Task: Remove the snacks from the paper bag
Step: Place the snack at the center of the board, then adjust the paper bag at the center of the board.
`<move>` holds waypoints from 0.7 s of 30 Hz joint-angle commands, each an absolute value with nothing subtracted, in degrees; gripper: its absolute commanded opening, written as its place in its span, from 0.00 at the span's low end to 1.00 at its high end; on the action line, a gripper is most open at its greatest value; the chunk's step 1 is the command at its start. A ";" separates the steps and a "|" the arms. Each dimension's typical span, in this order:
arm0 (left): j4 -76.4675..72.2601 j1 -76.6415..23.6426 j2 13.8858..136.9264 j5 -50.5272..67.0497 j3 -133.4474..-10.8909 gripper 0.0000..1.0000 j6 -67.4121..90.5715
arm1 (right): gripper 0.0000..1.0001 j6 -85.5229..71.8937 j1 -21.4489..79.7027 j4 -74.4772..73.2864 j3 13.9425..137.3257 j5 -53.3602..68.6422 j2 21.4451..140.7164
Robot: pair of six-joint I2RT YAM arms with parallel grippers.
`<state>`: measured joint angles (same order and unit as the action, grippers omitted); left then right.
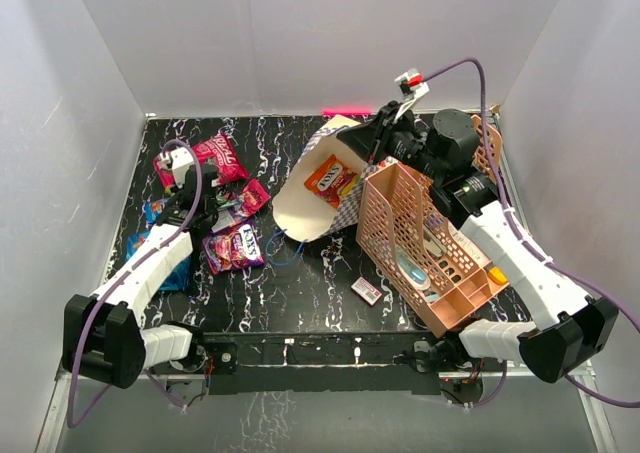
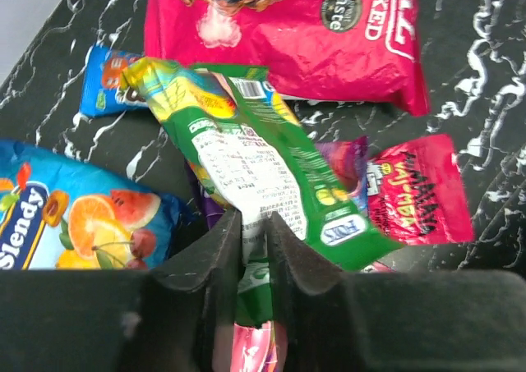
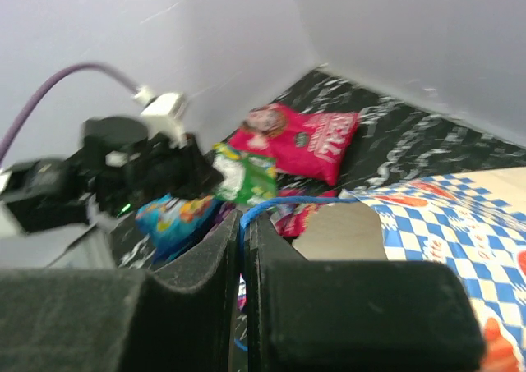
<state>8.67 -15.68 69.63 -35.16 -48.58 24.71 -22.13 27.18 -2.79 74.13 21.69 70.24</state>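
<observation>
The checkered paper bag (image 1: 318,188) lies tilted with its white inside facing up, and an orange packet (image 1: 330,180) shows inside it. My right gripper (image 1: 358,143) is at the bag's far rim. In the right wrist view it (image 3: 242,218) is shut on the bag's blue cord handle (image 3: 288,199). My left gripper (image 2: 253,220) is shut on a green candy packet (image 2: 255,158) over the snack pile. In the pile are a pink-red bag (image 2: 288,31), a blue chip bag (image 2: 74,224), a small red packet (image 2: 419,191) and purple packets (image 1: 235,245).
A peach perforated rack (image 1: 420,243) with items in it stands right of the bag, against my right arm. A small white-pink box (image 1: 367,291) lies on the black marbled table in front of it. White walls close in the left, back and right.
</observation>
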 commanded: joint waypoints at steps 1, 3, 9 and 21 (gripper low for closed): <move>12.42 -14.29 68.21 -37.80 -47.30 0.34 30.59 | 0.08 -20.49 27.38 2.78 78.29 43.80 73.11; 13.80 -14.17 67.39 -35.80 -47.31 0.54 31.41 | 0.08 -24.13 27.39 6.28 79.28 54.44 75.62; 16.63 -14.23 65.93 -29.08 -51.63 0.77 31.73 | 0.08 -33.34 27.59 14.93 76.94 69.47 78.70; 15.99 -18.00 63.06 -11.53 -55.88 0.82 24.80 | 0.08 -23.42 27.42 1.02 79.69 51.14 79.41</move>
